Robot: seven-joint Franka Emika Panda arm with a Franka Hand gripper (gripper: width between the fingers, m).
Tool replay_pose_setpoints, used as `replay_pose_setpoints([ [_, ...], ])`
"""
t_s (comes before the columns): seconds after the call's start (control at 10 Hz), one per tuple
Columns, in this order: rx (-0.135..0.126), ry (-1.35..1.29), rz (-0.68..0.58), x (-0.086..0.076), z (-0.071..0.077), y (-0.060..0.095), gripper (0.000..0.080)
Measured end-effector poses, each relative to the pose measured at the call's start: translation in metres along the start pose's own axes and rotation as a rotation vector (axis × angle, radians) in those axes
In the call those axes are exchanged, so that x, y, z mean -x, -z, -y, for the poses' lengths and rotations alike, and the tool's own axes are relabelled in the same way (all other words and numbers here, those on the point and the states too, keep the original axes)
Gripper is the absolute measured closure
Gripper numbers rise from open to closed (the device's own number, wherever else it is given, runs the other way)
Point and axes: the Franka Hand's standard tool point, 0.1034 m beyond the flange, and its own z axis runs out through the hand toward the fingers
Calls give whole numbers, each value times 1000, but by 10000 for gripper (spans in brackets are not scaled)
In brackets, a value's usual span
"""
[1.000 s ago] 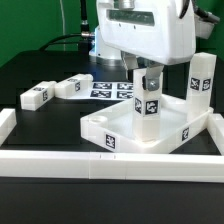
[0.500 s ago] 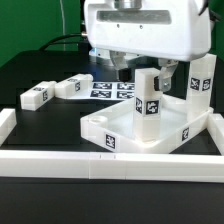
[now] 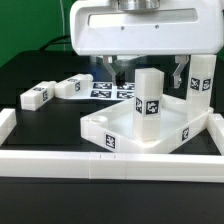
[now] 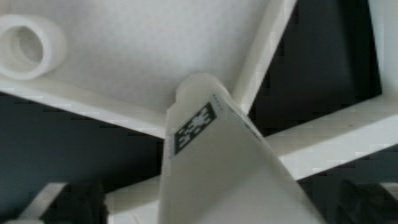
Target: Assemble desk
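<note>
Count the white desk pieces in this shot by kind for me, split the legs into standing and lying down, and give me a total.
Tabletop: 1
Leg blocks standing upright: 2
Leg blocks lying flat: 2
Total: 5

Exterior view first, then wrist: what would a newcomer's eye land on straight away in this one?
The tagged white leg standing upright on the rimmed tabletop, mid-frame, with the arm's open fingers flanking its top without touching; it also fills the wrist view. Next, a second upright leg at the exterior view's right and two lying legs on the black table at its left.
</note>
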Motion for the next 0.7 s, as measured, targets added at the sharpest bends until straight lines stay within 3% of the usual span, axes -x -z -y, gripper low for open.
replay_pose_setpoints([
  [0.2,28,161,0,0,1,0,150],
  [0.6,56,394,-18,-1,4,-1,150],
  [0.7,57,412,-18,-1,3,-1,251],
])
